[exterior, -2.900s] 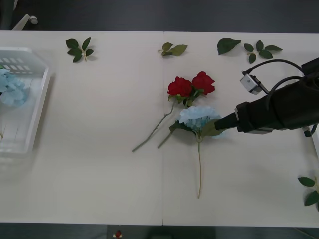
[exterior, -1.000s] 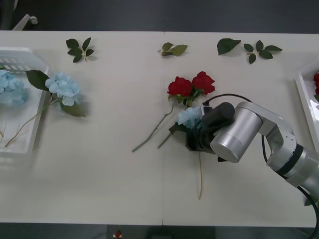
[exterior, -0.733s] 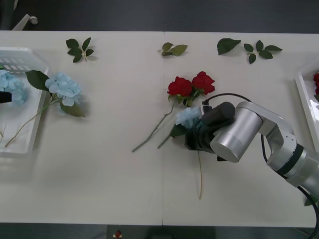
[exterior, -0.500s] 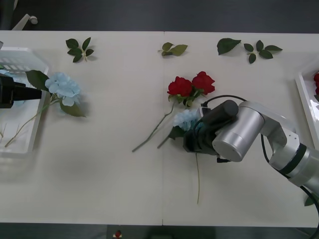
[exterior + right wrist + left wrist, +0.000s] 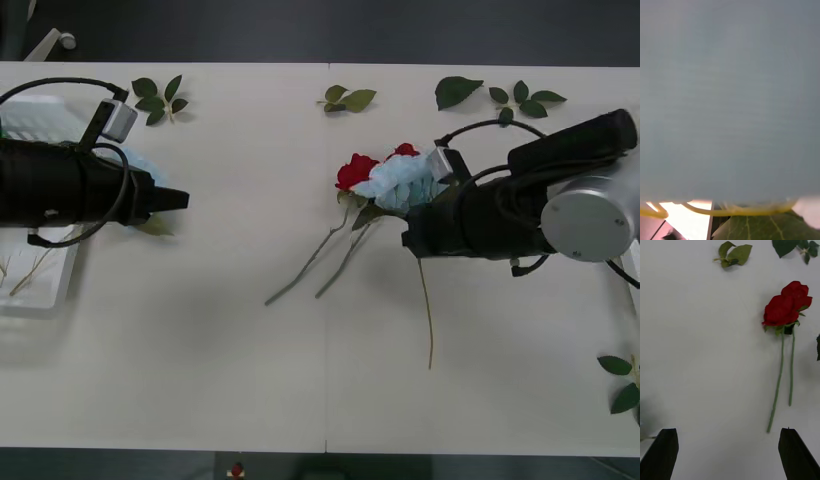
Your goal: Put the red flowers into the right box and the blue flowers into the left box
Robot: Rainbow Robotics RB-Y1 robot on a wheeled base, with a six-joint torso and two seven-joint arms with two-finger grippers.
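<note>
I am holding one of the blue flowers [image 5: 404,184] in my right gripper [image 5: 412,238], fingers closed on its stem just under the pale head, right of the table's [image 5: 250,360] middle. The head is pointing far and slightly left, and the thin stem is hanging toward the near edge, so its long axis is running far to near. The head is overlapping the two red flowers [image 5: 360,170], whose heads are lying far and whose stems are slanting near and left across the table. My left gripper [image 5: 729,450] is hovering over the left part of the table with its fingers spread wide and nothing between them, pointing right toward the roses. The left box [image 5: 40,112] is sitting at the left edge, partly hidden under my left arm. Loose leaf sprigs [image 5: 345,98] are lying along the far side.
</note>
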